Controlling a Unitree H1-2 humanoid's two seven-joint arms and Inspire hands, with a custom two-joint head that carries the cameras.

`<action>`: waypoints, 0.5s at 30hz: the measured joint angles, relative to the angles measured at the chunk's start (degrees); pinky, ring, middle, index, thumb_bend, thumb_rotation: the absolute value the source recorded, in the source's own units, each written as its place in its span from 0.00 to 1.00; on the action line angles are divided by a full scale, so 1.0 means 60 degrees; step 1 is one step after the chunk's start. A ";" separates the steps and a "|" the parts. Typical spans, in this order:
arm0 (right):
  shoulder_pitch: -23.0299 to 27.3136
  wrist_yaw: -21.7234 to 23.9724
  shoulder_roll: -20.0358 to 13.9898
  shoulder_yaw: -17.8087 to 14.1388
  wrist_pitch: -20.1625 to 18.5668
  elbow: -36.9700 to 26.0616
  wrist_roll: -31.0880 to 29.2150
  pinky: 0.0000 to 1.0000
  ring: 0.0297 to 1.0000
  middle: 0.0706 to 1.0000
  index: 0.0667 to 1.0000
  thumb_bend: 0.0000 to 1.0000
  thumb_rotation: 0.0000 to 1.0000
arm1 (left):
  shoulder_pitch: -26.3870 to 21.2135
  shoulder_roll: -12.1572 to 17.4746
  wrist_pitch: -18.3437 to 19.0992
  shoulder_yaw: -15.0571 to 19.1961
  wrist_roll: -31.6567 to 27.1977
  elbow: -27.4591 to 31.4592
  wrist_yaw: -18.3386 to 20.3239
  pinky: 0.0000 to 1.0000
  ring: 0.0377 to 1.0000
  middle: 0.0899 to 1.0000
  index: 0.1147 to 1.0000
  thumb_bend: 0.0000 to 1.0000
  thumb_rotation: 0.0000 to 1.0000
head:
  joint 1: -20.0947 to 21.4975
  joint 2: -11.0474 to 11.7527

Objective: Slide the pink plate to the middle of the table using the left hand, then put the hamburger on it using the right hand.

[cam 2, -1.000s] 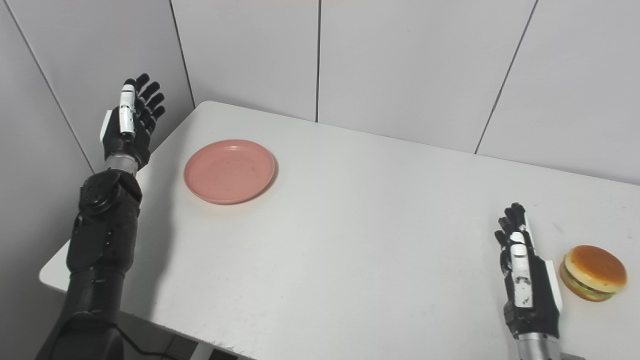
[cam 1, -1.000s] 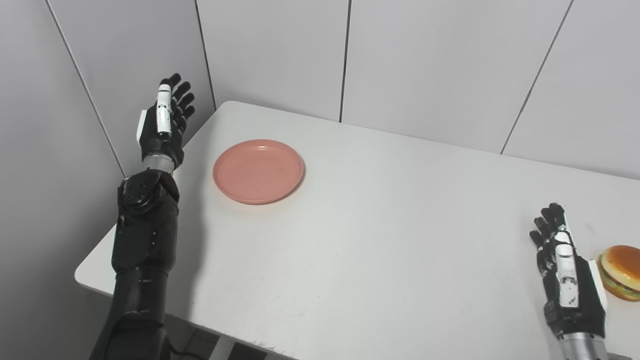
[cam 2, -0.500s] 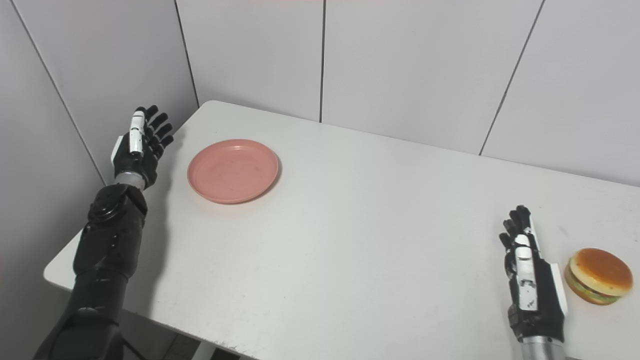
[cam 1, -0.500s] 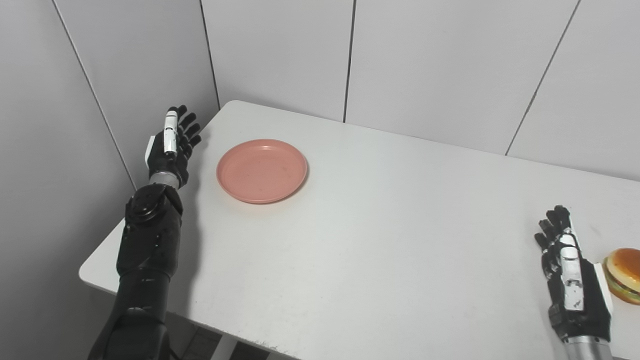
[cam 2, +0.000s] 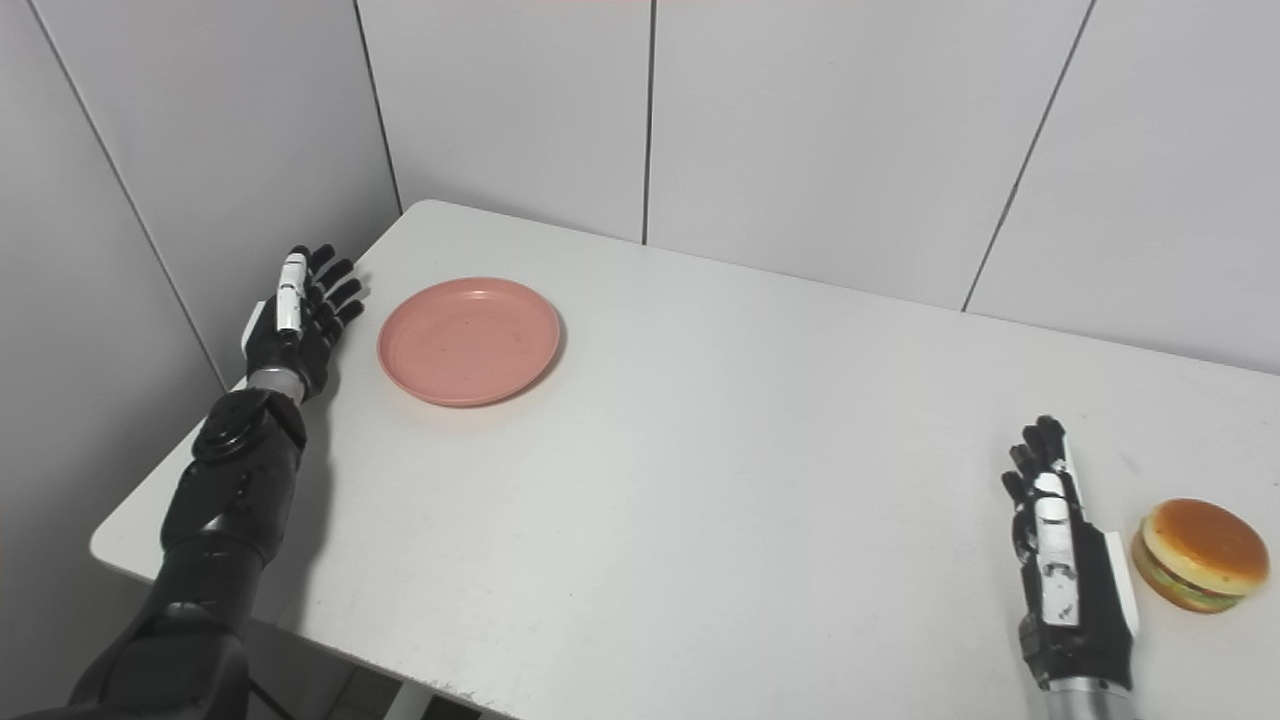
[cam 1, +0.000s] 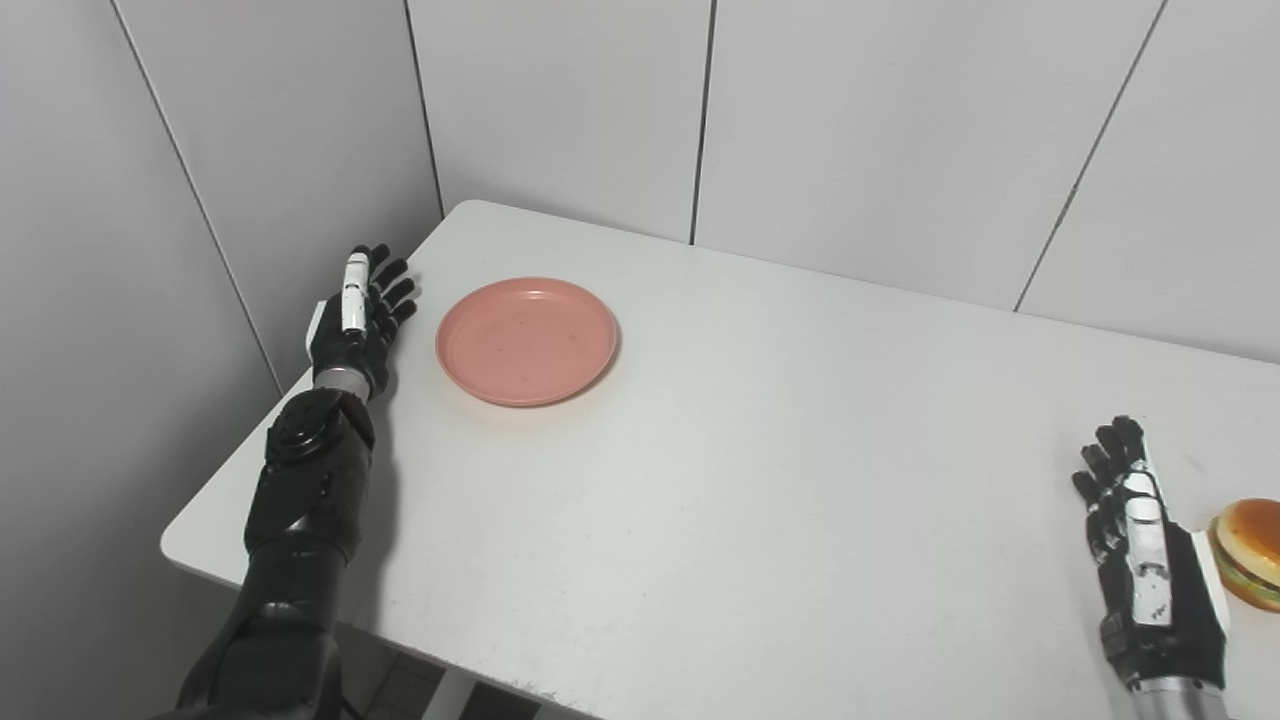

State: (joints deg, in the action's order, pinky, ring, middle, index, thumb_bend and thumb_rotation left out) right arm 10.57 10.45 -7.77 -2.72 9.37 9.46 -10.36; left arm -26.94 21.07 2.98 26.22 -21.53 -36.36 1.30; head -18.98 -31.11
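A round pink plate [cam 1: 526, 340] lies flat near the far left corner of the white table [cam 1: 760, 450]. My left hand [cam 1: 355, 325] is open at the table's left edge, just left of the plate and apart from it. The hamburger [cam 2: 1199, 554] sits by the right edge, with a tan bun and a green layer. My right hand [cam 2: 1065, 565] is open just left of the hamburger, not touching it.
Grey wall panels [cam 1: 850, 120] close in the table at the back and on the left. The left forearm [cam 1: 305, 490] lies over the table's left front edge. White tabletop stretches between the plate and the hamburger.
My left hand has come down and moved right toward the plate, from raised against the wall to table level. The right hand has barely moved. The camera has shifted slightly.
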 measured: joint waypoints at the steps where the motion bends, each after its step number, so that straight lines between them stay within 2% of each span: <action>1: 0.0000 0.0001 0.0000 0.0000 0.0000 0.0002 0.0000 1.00 1.00 1.00 1.00 0.16 1.00 | 0.0000 -0.0015 0.0010 -0.0015 -0.0002 0.0007 -0.0002 0.91 0.89 0.88 0.88 0.37 1.00 | 0.0000 0.0000; 9: -0.0020 0.0008 0.0002 -0.0001 -0.0010 -0.0036 -0.0008 1.00 1.00 1.00 1.00 0.16 1.00 | 0.0017 -0.0357 0.0133 -0.0335 -0.0101 0.0299 0.0018 0.88 0.87 0.87 0.87 0.37 1.00 | 0.0073 -0.0058; 15: -0.0033 0.0005 0.0007 0.0011 -0.0010 -0.0061 0.0004 1.00 1.00 1.00 1.00 0.18 1.00 | 0.0017 -0.0683 0.0431 -0.0651 -0.0147 0.0641 0.0053 0.91 0.88 0.88 0.87 0.37 1.00 | 0.0146 -0.0132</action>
State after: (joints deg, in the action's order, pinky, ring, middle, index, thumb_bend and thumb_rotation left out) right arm 10.37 10.47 -7.73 -2.66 9.30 9.10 -10.34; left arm -26.83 16.97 5.57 22.31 -22.41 -32.51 1.61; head -18.11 -31.90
